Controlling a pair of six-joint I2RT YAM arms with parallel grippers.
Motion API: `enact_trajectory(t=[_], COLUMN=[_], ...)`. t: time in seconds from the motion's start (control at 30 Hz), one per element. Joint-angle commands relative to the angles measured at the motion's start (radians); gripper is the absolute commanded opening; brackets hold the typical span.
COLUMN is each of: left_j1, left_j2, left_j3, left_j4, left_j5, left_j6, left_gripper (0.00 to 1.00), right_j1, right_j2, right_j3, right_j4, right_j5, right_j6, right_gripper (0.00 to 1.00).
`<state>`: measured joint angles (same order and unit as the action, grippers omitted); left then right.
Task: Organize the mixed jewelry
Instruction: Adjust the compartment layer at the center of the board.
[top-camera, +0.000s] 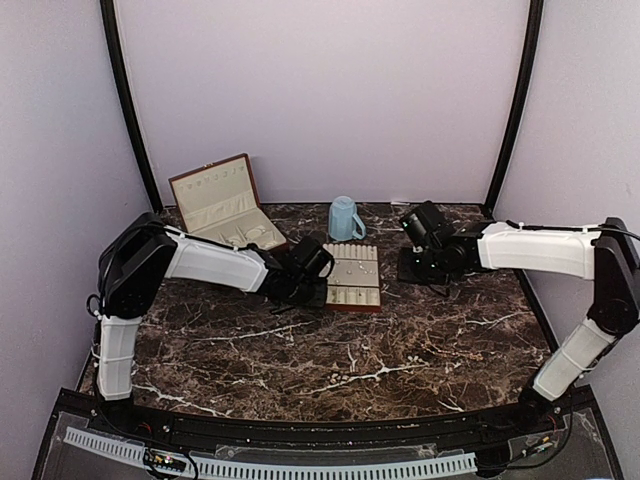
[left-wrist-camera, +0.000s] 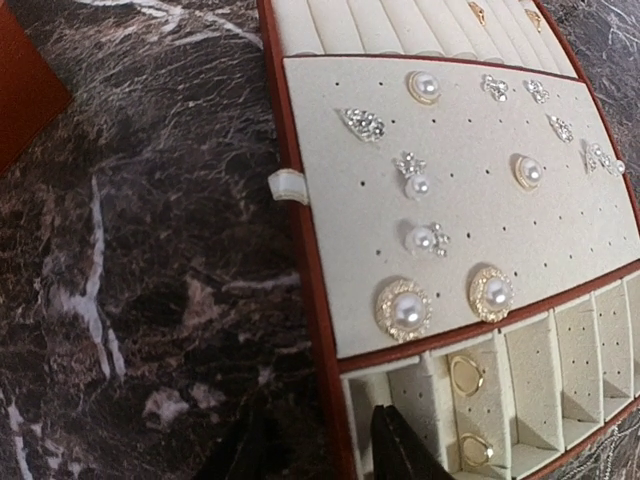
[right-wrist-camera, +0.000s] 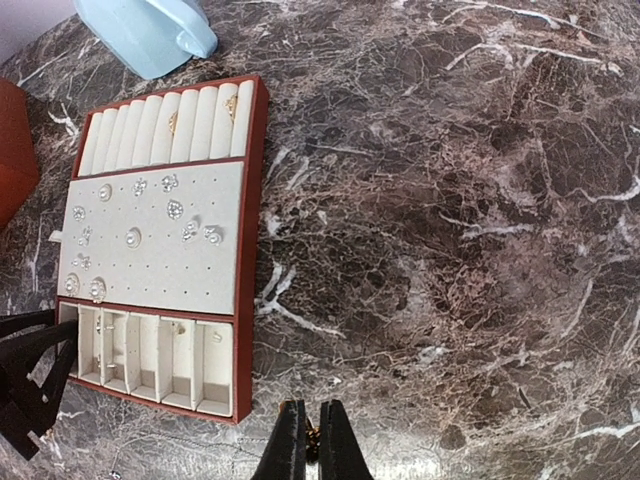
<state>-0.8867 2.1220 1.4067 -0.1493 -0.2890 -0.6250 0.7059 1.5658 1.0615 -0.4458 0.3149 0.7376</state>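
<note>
- Far left, back: a reddish-brown box (top-camera: 215, 203) stood open on the tabletop (top-camera: 330, 370), well apart from the work.
- Left tool (left-wrist-camera: 318, 447): the jaws stood apart, with nothing between them but the left wall of the tray (left-wrist-camera: 308, 262). One finger sat outside over the marble, and the other sat inside the tray's end compartment.
- Mixed jewelry (left-wrist-camera: 405, 308): most pieces were pinned on the tray's flat cream panel, as pearl studs and small crystal clusters. Two gold rings (left-wrist-camera: 466, 376) lay in the next compartment, just beside the inner finger. A few gold specks sat among the ring rolls at the tray's far end.
- Blue mug (top-camera: 345, 218): behind the tray, not touching it.
- Right tool (right-wrist-camera: 311, 442): the fingers were pressed together, hovering over the tabletop to the right of the tray. A tiny glint showed at the tips, too small to say whether a piece was held.
- Judgement: the left tool looked to be working at the ring compartments.
- To do this step well:
  - Rise straight up so the inner finger clears the divider.
  - Avoid dragging the wall, which would shift the tray and shake the pinned pieces.
  - Hold the right tool back until the left is clear of the tray.
</note>
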Motion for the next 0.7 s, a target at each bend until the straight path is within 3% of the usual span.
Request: enact_trajectory(t=[0.0,0.1,0.3,0.67], left_j1=[-0.014,-0.014,0.004,0.217], left_j2=[-0.103,-0.188,-0.381,-0.722], left_j3=[-0.056,-0.125,-0.219,-0.209], left_j4=[-0.019,0.017,0.015,-0.164], left_j5=[0.006,-0.003,-0.011,0.241], left_j6=[-0.009,0.003,0.095,0.397], left_gripper=[0.41,0.45,0.64,0.89], right_j1=[0.007,0.007,0.007,0.008], right_j2=[0.041,0.074,0.160,0.377], right_j3=[0.072,0.139,0.252,0.497], right_j4=[-0.020,-0.057,-0.102,-0.157], right_j5=[0.041,0.072,0.101,0.141], right_j6=[-0.034,-0.059,-0.097,-0.130], right_gripper=[0.00,0.00,0.00,0.00])
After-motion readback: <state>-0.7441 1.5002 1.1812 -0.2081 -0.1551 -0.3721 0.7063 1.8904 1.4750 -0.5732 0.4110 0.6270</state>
